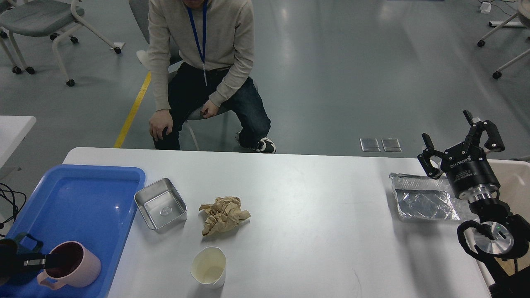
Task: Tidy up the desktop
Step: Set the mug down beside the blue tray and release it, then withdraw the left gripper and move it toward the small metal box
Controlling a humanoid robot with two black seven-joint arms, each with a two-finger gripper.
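Tidying looks barely started: the white counter (314, 231) fills the middle of the view and carries a steel tin (160, 204), crumpled paper (223, 214), a paper cup (209, 267) and a foil tray (426, 203). Left tool (39, 261) seems open over the pink mug (72, 265) in the blue tray (74, 198). Right tool (463, 142) hangs with fingers apart, holding nothing.

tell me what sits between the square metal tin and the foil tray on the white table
Head view: only the crumpled brown paper lies between the square metal tin and the foil tray.
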